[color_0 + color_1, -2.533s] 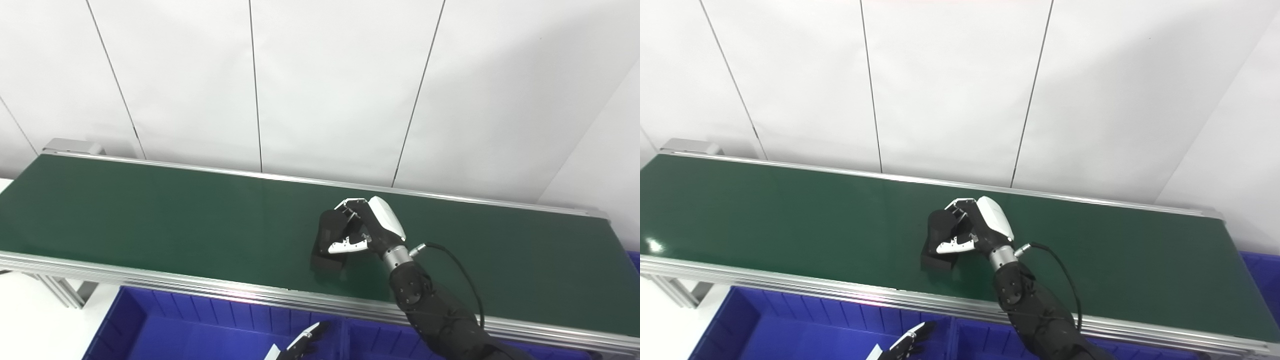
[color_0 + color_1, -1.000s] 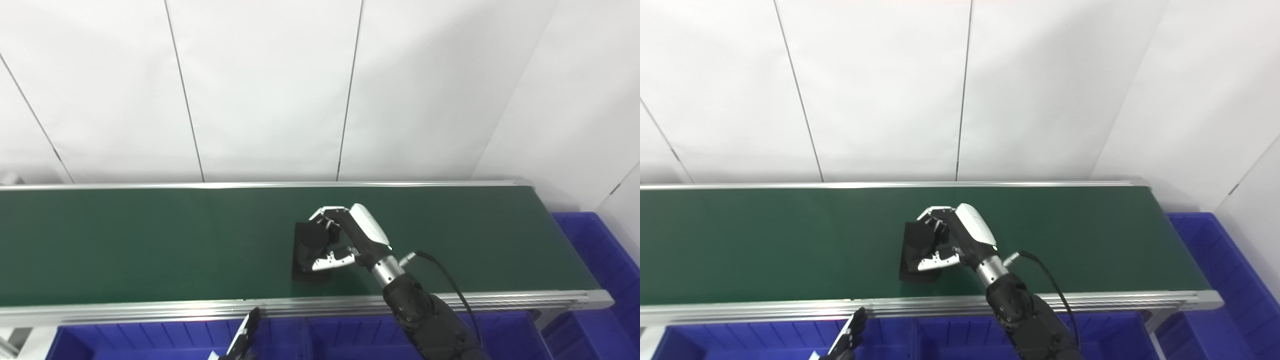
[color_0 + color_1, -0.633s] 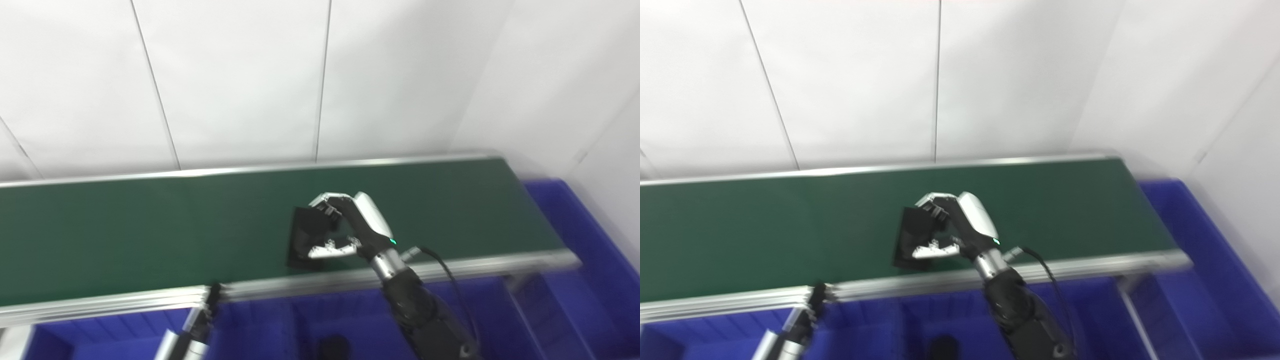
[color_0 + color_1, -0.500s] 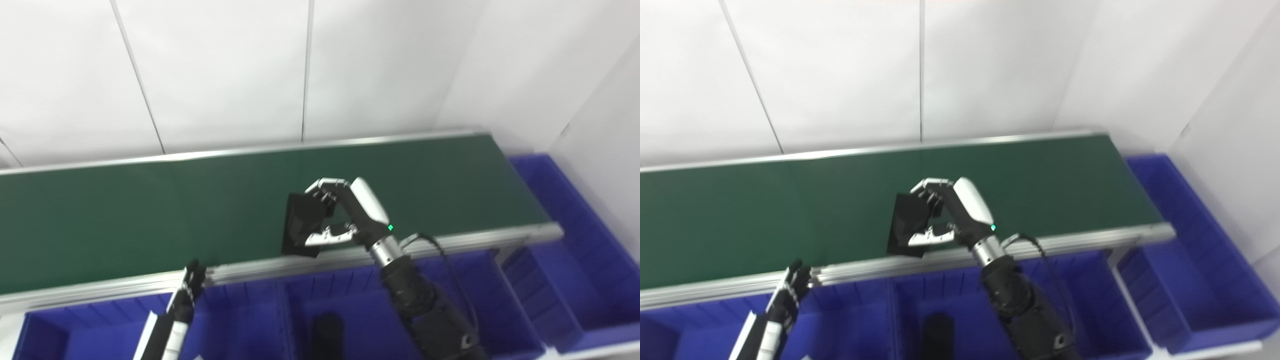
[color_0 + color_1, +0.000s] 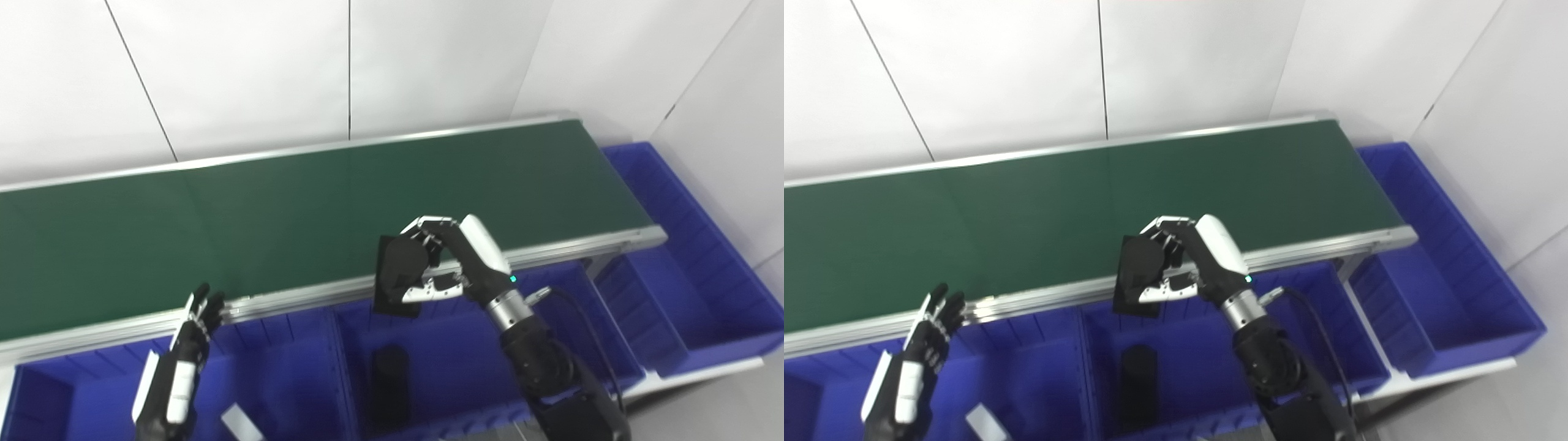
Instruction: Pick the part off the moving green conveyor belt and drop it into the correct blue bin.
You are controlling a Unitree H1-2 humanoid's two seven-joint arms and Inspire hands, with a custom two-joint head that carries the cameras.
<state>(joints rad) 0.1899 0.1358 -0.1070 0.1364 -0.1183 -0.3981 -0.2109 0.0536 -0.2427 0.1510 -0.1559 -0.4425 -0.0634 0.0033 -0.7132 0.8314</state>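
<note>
Fingers (image 5: 429,228) and thumb of the right hand (image 5: 456,260) are clasping the black part (image 5: 398,272), a flat dark slab, holding it in the air just over the near rail of the conveyor belt (image 5: 306,208), above the middle blue bin (image 5: 459,361). Nearest the camera, the left hand (image 5: 180,361) is hanging idle over the left blue bin (image 5: 92,392), its fingers spread and grasping nothing; a small white piece (image 5: 242,422) is lying in that bin. A similar black part (image 5: 390,383) is already resting in the middle bin, so that bin is probably the right one. To drop well, the hand should be carrying the slab clear of the rail and fully inside the bin walls before loosening. The slab is standing nearly upright, its long axis running top to bottom, tilted slightly, broad face toward the camera. Farther off, another blue bin (image 5: 674,245) is sitting past the belt's end.
</note>
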